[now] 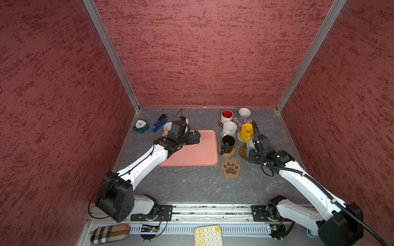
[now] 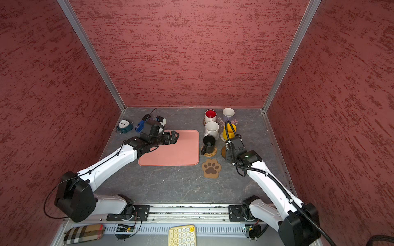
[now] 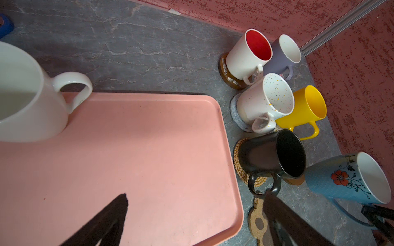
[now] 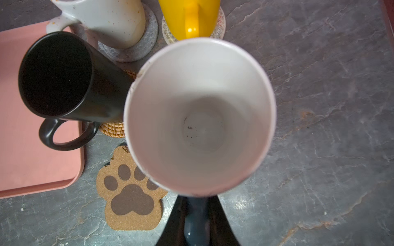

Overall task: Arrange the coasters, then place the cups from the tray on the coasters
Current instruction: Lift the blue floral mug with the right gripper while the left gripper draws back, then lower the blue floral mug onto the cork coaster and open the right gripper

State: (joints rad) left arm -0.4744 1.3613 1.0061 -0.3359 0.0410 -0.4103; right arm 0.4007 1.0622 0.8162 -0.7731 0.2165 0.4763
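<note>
Paw-print coaster (image 1: 231, 168), nearest of seven coasters, lies bare on the tabletop (image 1: 191, 185). Just beyond, the right hand (image 4: 197, 204) pinches the handle of the blue mug (image 3: 345, 181), one of seven mugs, at an amber disc (image 1: 242, 152); whether the mug rests on it I cannot tell. Beside it the black mug (image 1: 227, 143) stands on the rattan round (image 1: 231, 152), next to the one pink tray (image 1: 198, 155), over which the left hand (image 2: 175, 136) hovers spread. Farther, the speckled mug (image 1: 229, 128) sits on the grey round (image 3: 234, 110), the yellow mug (image 1: 246, 131) on the beige round (image 4: 220, 19). One white mug (image 1: 167, 127) stands on the tray's far corner. Farthest, the red-lined mug (image 1: 226, 116) tops the second amber disc (image 3: 226, 74), the lavender mug (image 1: 244, 115) the pink flower (image 1: 238, 122).
</note>
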